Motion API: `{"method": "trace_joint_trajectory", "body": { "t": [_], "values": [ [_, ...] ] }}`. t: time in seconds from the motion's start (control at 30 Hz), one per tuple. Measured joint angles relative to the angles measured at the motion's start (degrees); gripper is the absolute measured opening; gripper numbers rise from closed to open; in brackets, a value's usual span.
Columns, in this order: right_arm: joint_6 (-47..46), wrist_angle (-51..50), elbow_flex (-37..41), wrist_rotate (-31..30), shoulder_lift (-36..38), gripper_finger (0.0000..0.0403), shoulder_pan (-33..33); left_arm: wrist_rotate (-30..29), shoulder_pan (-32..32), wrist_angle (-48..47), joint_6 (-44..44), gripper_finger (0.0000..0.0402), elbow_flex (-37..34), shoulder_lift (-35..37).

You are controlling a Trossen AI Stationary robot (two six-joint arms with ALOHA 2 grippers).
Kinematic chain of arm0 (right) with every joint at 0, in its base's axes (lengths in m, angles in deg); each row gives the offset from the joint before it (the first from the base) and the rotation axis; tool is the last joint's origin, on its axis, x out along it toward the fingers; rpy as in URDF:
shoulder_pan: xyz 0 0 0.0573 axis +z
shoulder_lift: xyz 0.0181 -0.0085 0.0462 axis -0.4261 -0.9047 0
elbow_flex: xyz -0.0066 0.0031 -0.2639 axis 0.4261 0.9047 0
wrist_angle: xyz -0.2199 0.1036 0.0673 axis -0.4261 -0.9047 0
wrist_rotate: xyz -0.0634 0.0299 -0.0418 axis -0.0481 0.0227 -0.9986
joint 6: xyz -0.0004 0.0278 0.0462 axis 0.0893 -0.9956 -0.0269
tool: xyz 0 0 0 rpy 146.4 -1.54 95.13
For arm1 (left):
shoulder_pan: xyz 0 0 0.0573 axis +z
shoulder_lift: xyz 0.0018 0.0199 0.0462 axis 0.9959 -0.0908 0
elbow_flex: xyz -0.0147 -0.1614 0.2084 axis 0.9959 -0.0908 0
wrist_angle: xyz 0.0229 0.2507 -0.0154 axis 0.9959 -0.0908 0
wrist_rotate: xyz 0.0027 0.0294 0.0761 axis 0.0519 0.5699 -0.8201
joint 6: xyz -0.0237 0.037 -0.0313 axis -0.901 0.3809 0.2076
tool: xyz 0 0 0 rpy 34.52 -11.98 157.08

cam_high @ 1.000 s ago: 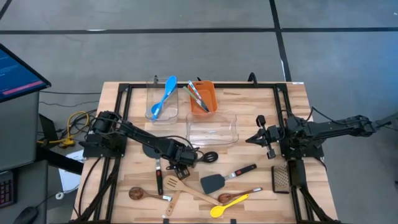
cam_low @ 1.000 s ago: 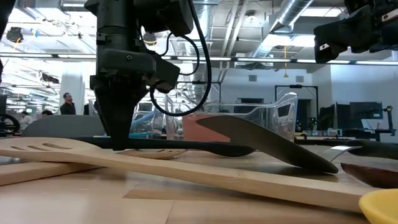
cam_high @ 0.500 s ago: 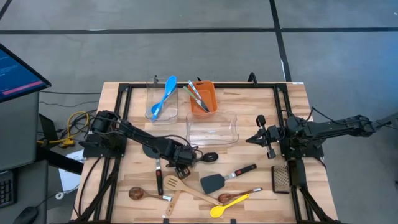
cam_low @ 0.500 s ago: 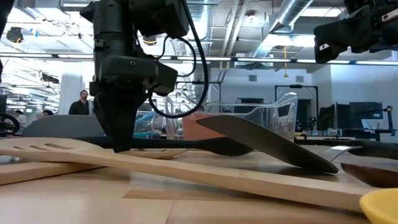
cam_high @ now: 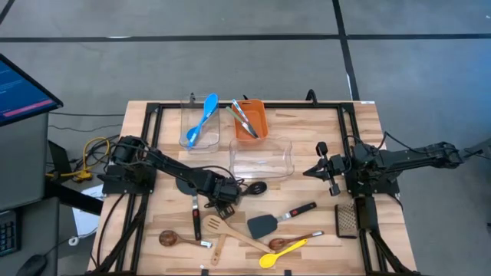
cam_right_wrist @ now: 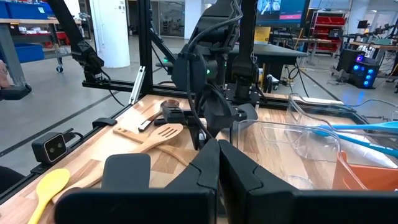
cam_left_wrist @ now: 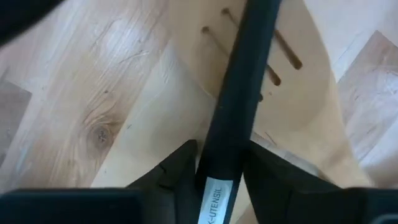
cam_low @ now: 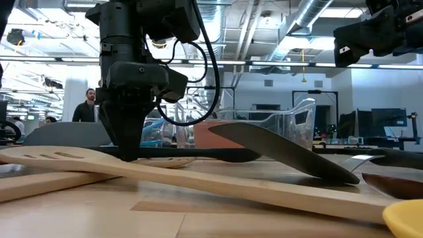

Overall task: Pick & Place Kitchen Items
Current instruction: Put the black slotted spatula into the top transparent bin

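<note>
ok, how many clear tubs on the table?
2: small tub at the table's far edge, holding blue utensils; large tub mid-table, just nearer. None seem hidden.

a light wooden table [cam_high: 307,130] carries 2 clear tubs [cam_high: 263,159], an orange bin [cam_high: 253,123], a grater [cam_high: 347,219], and scattered utensils: wooden slotted spatula [cam_high: 219,227], black turner [cam_high: 262,225], yellow spoon [cam_high: 278,254]

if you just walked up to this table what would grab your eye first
The left gripper, low over the front-left of the table, has its fingers on either side of a black utensil's handle lying across a wooden slotted spatula. Next, the bright colours: a blue spoon in a clear tub at the back and a yellow spoon at the front edge.
</note>
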Motion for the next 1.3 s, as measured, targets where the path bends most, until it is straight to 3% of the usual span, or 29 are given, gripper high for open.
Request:
{"method": "trace_joint_trajectory", "body": {
  "t": [0.2, 0.73, 1.3],
  "values": [
    [0.0, 0.01, 0.0, -0.01, -0.02, 0.0, 0.0, 0.38, -0.02, 0.14, 0.14, 0.006, -0.04, 0.2],
    [0.0, 0.0, 0.0, 0.0, -0.02, 0.0, 0.02, 0.41, -4.77, 0.2, 3.84, 0.0057, -0.31, 10.34],
    [-0.04, 0.02, 0.0, -0.02, -0.02, 0.0, 0.02, -18.54, -7.61, 1.87, 7.06, 0.0057, -0.2, 24.85]
  ]
}}
